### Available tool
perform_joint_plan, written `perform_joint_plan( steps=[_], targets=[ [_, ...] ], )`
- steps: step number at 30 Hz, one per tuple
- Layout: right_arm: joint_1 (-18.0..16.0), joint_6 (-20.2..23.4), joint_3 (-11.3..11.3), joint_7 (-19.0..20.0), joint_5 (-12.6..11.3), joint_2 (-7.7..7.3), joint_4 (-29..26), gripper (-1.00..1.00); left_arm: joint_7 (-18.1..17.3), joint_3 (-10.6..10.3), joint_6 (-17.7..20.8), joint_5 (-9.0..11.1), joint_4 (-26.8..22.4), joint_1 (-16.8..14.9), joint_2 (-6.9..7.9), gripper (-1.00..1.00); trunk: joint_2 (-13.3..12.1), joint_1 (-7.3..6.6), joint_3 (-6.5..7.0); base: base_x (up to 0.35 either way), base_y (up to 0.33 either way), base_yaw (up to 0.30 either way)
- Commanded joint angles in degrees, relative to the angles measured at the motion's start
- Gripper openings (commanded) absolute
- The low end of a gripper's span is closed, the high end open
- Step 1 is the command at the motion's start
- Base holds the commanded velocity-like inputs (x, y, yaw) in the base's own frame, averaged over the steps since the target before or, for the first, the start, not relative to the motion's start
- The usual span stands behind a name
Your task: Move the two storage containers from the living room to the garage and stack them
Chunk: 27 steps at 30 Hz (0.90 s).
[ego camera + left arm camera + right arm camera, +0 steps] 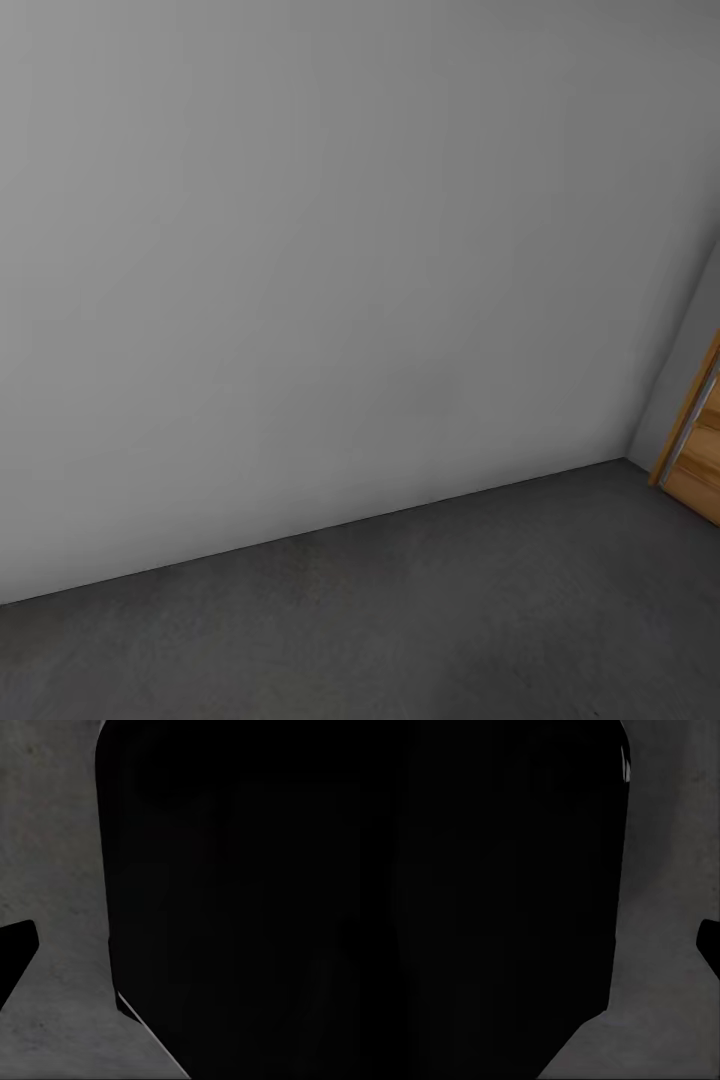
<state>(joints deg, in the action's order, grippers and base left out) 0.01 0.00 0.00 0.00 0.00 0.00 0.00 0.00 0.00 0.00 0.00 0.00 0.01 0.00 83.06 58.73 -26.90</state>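
A wall (pixel 300 260) is seen ahead in the head view, spanning left to right, with the floor (pixel 420 620) lying before it on the near side. The wall-floor seam is slanted, nearer at the left and farther at the right. A corner is formed at the far right, where a second wall (pixel 685 370) is met. A door frame (pixel 690 440) is set against that second wall at the right edge. In each wrist view, floor (pixel 52 870) is seen beside a large dark body (pixel 240 900).
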Motion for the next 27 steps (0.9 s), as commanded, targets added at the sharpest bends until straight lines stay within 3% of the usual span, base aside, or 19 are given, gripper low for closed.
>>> perform_joint_plan(
  steps=[1,7,21,27],
  targets=[
    [-0.1,0.3,0.3,0.1,-0.3,0.08,-0.2,1.00,0.1,-0.1,0.1,0.0,-0.2,-0.1,0.17,1.00,0.0,0.00,-0.03,0.000,0.000,0.000],
    [-0.2,-0.2,2.3,0.1,-0.2,0.22,-0.2,1.00,-0.1,0.2,-0.5,0.2,-1.1,-0.1,0.25,1.00,0.0,0.00,-0.03,0.000,0.000,0.000],
    [-0.3,-0.5,6.8,0.1,-4.4,0.26,-0.2,1.00,-0.1,0.2,-0.7,0.2,-1.5,-0.1,0.26,1.00,0.0,0.00,-0.03,0.000,0.000,0.001],
    [-0.3,-1.2,8.7,0.1,-4.4,0.26,-0.2,1.00,-0.1,0.2,-0.7,0.2,-1.5,-0.1,0.26,1.00,0.0,0.00,-0.03,0.000,0.000,0.182]
  ],
)
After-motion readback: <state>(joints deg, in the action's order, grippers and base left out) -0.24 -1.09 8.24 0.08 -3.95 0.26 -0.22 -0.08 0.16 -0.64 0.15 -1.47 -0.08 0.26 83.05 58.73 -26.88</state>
